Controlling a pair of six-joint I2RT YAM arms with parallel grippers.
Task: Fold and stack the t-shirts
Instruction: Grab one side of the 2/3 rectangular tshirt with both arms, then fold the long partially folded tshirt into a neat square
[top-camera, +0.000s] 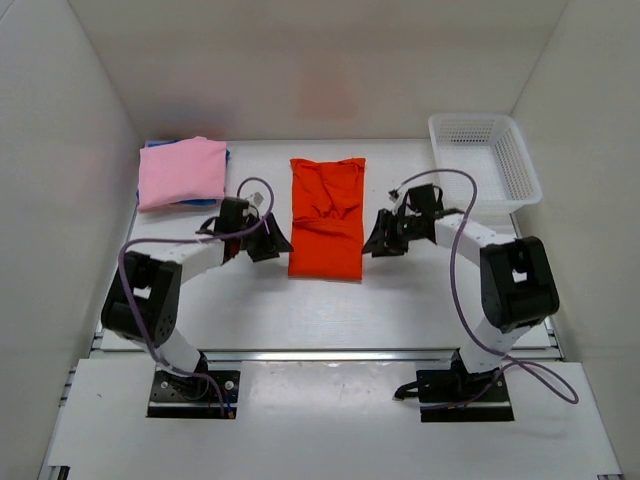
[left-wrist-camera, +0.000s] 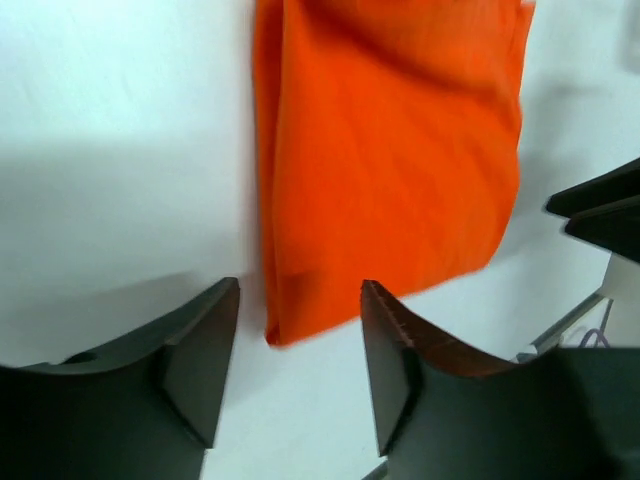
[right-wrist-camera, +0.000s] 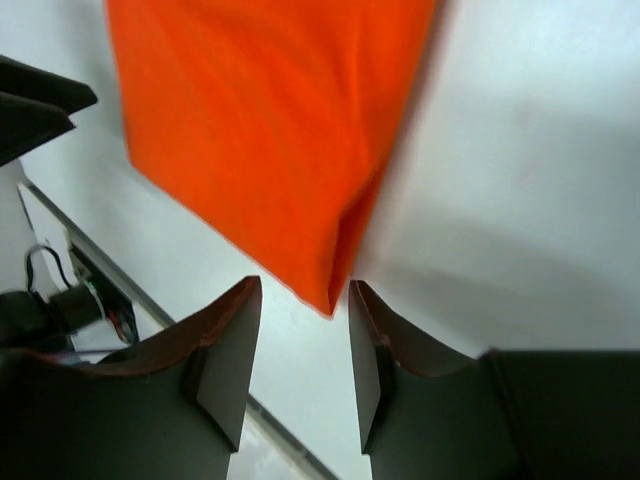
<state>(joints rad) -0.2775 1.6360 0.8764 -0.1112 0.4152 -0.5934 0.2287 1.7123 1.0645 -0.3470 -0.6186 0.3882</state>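
The orange-red t-shirt (top-camera: 326, 215) is a plain, bright colour with no print. The pink t-shirt (top-camera: 181, 172) is a plain light shade, and only a thin edge of the blue t-shirt (top-camera: 152, 145) shows beneath it. The counter (top-camera: 400, 300) is white, the basket (top-camera: 524, 170) is white with a mesh grid pattern, and the cables (top-camera: 452, 262) are purple. The left end effector (left-wrist-camera: 300, 290) and right end effector (right-wrist-camera: 305, 285) are black with reddish-brown inner faces.

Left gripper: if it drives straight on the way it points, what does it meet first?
Likely the orange-red t-shirt, its near corner just ahead of the left gripper; height is unclear.
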